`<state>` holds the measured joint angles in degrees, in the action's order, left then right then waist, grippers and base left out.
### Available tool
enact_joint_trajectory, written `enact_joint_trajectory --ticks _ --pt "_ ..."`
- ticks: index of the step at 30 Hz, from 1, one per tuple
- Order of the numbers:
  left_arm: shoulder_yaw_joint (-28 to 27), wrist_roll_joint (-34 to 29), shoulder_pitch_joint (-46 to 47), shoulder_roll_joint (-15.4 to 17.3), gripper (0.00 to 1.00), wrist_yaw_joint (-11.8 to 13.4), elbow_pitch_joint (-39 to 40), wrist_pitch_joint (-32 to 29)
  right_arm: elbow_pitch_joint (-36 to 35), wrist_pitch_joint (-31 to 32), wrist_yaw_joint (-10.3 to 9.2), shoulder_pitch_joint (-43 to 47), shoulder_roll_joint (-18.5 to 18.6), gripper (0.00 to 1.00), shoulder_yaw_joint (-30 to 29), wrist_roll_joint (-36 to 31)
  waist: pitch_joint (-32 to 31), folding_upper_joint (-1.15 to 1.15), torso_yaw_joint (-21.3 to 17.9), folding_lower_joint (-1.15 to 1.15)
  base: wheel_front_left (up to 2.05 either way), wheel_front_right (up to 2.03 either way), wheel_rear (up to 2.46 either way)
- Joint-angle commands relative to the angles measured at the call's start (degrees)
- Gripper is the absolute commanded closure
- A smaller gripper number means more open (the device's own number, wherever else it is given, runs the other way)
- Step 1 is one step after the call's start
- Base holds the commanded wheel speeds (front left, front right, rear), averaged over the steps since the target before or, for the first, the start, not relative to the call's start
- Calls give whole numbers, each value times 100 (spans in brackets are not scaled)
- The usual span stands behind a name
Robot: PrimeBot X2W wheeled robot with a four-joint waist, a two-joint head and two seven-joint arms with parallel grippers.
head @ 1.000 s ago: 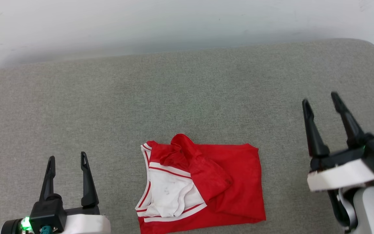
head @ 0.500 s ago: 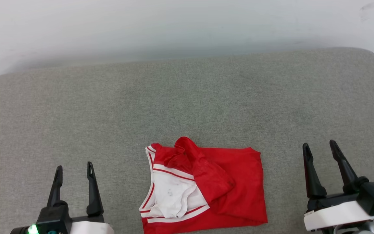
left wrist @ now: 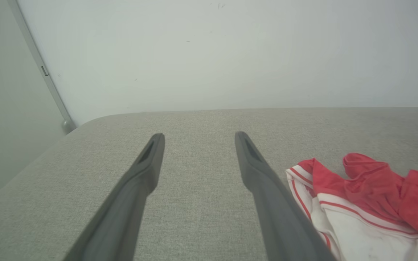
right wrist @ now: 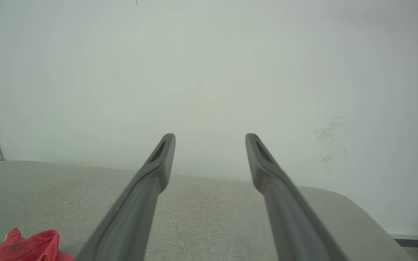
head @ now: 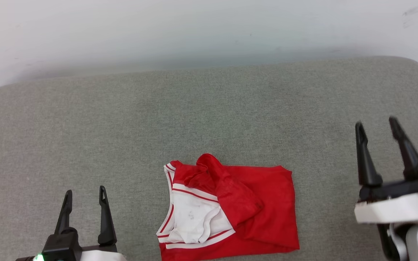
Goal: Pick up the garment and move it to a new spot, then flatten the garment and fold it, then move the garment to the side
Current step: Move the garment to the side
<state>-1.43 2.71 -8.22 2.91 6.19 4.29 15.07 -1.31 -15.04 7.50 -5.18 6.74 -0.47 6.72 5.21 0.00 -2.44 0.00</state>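
Grey woven upholstery (head: pixel 209 108), a broad padded surface with rounded far corners, set against a plain pale wall (head: pixel 209 29). Lower left of the head view: left gripper (head: pixel 85 190), two dark fingers set moderately apart with nothing between them, over bare fabric and clear of the cloth. Its wrist view looks along the fingers toward the far edge of the surface, with a pale vertical strip (left wrist: pixel 42 69) on the wall at the left. Near middle of the surface, between the two grippers and touched by neither: the garment (head: pixel 267 203), lying as a rough rectangle. Its left part is white with red-striped trim and a few small dark specks. A crumpled red flap runs diagonally across it, bunched into a ridge at the far edge. The right part and near edge are plain red. Right side of the head view: right gripper (head: pixel 376 122), fingers likewise parted and empty, slightly blurred, raised near the right edge of the surface. Its wrist view faces the wall, which bears faint smudges (right wrist: pixel 328 134) at the right.
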Motion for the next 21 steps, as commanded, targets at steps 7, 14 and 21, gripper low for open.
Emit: enact_joint_trajectory --ticks 7,14,21 --pt "-1 22 84 -5 0 -80 -39 13 273 416 -2 -1155 1060 0 759 362 22 0 27 0 0 0 0" --pt "-5 68 205 -4 0 -107 2 13 334 3362 -2 -1815 2423 0 1954 2638 237 0 123 0 0 0 0" --pt "33 90 402 -4 0 -151 -5 13 557 5092 -2 -1559 2867 0 2135 4718 491 0 243 0 0 0 0"
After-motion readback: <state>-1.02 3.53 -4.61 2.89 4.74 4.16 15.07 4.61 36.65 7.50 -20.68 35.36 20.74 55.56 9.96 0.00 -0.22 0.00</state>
